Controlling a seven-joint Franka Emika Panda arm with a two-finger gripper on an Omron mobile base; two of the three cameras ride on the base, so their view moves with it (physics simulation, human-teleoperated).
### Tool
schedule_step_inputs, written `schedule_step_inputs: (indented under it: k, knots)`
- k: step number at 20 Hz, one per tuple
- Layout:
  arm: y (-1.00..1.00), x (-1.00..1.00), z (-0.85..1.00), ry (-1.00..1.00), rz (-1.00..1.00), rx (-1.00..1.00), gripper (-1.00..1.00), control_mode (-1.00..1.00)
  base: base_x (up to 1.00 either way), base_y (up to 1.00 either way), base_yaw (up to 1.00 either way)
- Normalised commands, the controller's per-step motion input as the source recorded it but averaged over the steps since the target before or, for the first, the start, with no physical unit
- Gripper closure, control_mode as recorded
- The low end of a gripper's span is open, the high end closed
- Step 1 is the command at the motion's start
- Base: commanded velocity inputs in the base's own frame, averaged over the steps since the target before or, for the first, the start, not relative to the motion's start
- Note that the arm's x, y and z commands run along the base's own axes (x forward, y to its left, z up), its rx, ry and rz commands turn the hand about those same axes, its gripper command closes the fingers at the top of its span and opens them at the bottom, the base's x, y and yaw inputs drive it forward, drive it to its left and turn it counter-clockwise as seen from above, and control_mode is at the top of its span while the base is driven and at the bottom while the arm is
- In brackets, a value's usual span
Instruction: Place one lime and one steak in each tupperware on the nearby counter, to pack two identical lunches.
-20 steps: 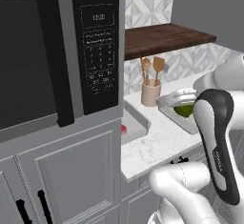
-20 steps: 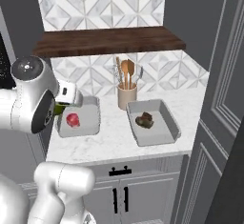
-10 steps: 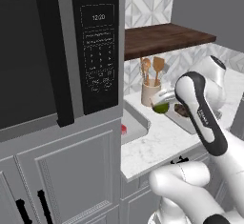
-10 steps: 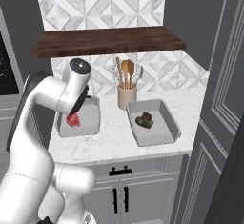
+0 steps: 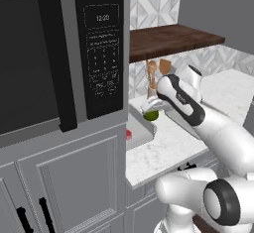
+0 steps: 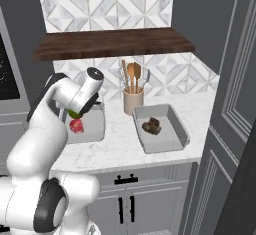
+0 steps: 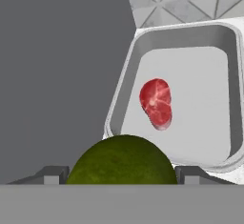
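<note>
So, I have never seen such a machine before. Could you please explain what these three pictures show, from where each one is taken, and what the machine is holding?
It is a white robot arm in a computer-drawn kitchen. Two pictures come from cameras behind the arm, one on its left and one on its right. The third comes from a camera on the hand itself, looking along the gripper.

The gripper holds a lime over the left tupperware, a shallow grey tray on the marble counter. A red steak lies in that tray. The right tupperware holds a darker piece, probably another steak; whether a lime is there too, I cannot tell. Between the trays, at the back, stands a beige cup of wooden utensils. Above is a dark wooden shelf.
</note>
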Motion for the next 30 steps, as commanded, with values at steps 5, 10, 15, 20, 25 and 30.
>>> schedule_step_inputs:
  k: [5,10,15,20,25,30]
  knots:
    - [0.25,0.54,-0.37,0.04,0.00,-0.05,1.00,-1.00,0.00,0.00,0.00]
    - [0.05,0.27,-0.43,0.03,0.00,-0.04,1.00,-1.00,0.00,0.00,0.00]
    - [0.07,0.36,-0.43,0.00,0.00,-0.01,1.00,-1.00,0.00,0.00,0.00]
    - [0.10,0.37,-0.40,0.00,0.00,0.00,1.00,-1.00,0.00,0.00,0.00]
    - [0.09,0.30,-0.44,0.00,0.00,0.00,1.00,-1.00,0.00,0.00,0.00]
    - [0.02,0.24,-0.26,0.01,0.00,0.00,1.00,-1.00,0.00,0.00,0.00]
